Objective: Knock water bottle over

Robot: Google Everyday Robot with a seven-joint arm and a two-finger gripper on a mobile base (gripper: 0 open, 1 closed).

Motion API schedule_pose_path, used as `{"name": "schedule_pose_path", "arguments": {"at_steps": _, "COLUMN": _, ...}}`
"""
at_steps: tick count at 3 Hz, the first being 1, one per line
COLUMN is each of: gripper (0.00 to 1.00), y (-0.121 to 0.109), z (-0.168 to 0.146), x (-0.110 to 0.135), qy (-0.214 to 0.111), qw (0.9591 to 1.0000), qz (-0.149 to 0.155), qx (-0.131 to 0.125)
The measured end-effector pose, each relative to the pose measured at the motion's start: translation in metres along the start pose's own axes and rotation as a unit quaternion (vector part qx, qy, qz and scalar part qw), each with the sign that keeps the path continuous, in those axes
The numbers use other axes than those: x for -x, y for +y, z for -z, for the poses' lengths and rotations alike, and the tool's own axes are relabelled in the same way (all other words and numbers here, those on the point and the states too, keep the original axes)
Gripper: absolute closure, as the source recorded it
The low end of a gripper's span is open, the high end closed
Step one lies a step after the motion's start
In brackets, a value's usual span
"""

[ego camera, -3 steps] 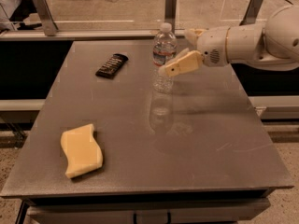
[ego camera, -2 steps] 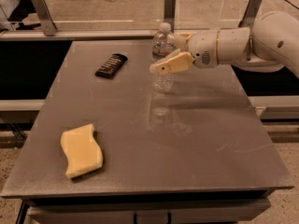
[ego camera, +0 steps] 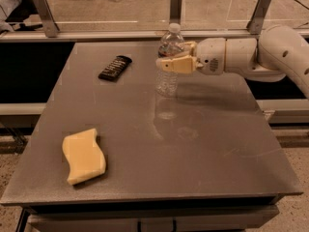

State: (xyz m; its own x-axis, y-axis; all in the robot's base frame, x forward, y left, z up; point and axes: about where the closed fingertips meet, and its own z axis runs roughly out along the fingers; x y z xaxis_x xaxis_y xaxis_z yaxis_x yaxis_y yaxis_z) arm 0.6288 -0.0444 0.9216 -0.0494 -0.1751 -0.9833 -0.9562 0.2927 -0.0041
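Observation:
The water bottle (ego camera: 167,83) is clear ribbed plastic with a white cap. It stands upright near the back middle of the grey table (ego camera: 212,144). My gripper (ego camera: 172,55) reaches in from the right on a white arm (ego camera: 251,54) at the height of the bottle's middle. It is closing on the bottle. One tan finger (ego camera: 175,64) crosses in front of the bottle's label band, and the other shows behind the bottle's shoulder. The label is mostly hidden by the finger.
A black remote (ego camera: 115,67) lies at the back left of the table. A yellow sponge (ego camera: 84,155) lies at the front left. A rail with upright posts (ego camera: 176,6) runs behind the table's far edge.
My gripper has moved left from beside the bottle until its fingers are around the bottle's middle. The bottle still stands upright in the same spot.

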Motion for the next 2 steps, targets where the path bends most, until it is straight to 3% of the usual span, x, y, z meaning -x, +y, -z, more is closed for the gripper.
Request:
{"name": "schedule_pose_path", "arguments": {"at_steps": 1, "gripper": 0.96, "y": -0.002, "z": 0.017, "x": 0.018, "qy": 0.003, "qw": 0.9999, "qz": -0.007, "qx": 0.012}}
{"name": "schedule_pose_path", "arguments": {"at_steps": 2, "gripper": 1.00, "y": 0.009, "z": 0.024, "x": 0.042, "qy": 0.106, "qw": 0.9935, "qz": 0.039, "qx": 0.012}}
